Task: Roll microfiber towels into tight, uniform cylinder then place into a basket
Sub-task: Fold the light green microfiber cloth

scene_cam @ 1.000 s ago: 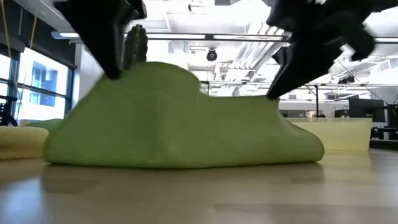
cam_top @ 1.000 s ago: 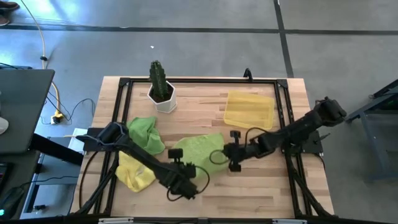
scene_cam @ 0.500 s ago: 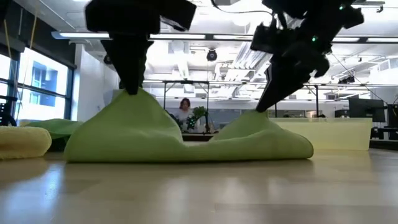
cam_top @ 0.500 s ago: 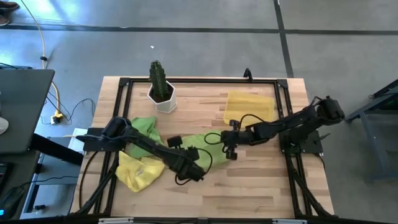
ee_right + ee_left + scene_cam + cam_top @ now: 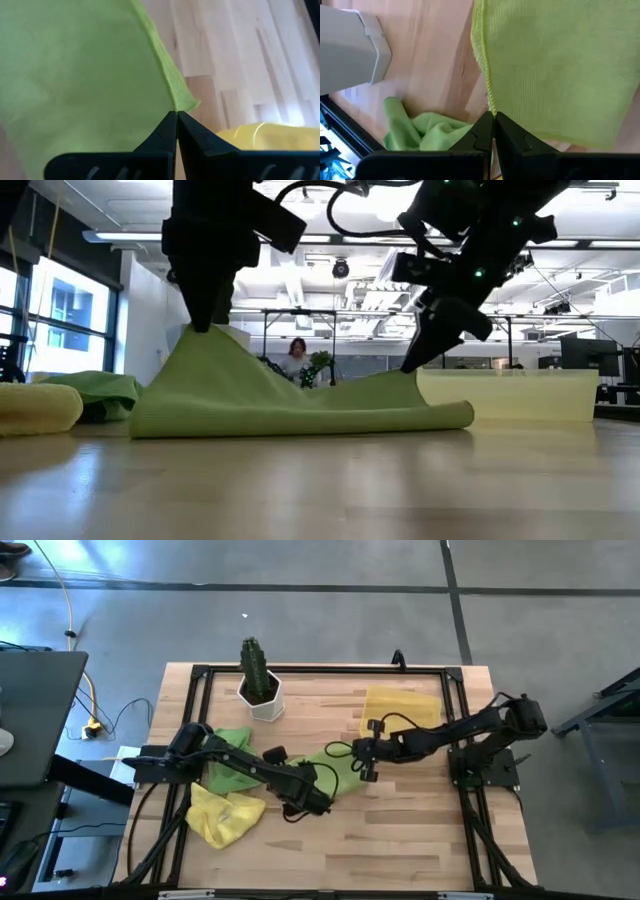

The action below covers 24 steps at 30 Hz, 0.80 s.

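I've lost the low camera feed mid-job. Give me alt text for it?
Both grippers are shut on the edge of a lime green microfiber towel, the left gripper lifting its corner higher than the right gripper. The towel's lower part drapes on the wooden table; a translucent yellow plastic basket stands behind it.

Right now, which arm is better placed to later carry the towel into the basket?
Probably the right: the right gripper pinches the green towel corner beside the basket; the left gripper holds the far corner.
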Each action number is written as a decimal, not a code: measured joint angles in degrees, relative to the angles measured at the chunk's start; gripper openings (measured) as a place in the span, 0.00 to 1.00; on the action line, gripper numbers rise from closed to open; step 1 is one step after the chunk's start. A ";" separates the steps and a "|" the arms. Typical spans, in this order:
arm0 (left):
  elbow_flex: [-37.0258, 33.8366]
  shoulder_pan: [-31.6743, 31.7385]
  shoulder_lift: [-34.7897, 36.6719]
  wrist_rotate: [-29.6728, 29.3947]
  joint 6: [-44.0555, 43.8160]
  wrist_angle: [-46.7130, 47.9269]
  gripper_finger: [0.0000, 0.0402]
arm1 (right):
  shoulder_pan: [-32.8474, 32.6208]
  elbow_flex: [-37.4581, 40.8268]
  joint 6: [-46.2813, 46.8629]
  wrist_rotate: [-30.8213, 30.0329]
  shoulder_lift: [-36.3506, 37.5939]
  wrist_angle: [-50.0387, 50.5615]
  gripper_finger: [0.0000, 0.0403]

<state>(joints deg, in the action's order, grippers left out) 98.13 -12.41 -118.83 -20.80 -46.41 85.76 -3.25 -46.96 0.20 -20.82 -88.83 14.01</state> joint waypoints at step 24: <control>0.04 2.06 0.00 0.47 -2.47 -1.57 0.01 | 4.75 0.00 -7.63 4.26 -5.67 -6.58 0.23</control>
<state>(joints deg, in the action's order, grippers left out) 98.17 -10.35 -118.83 -20.32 -48.88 84.19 1.50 -46.96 -7.43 -16.56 -94.50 7.43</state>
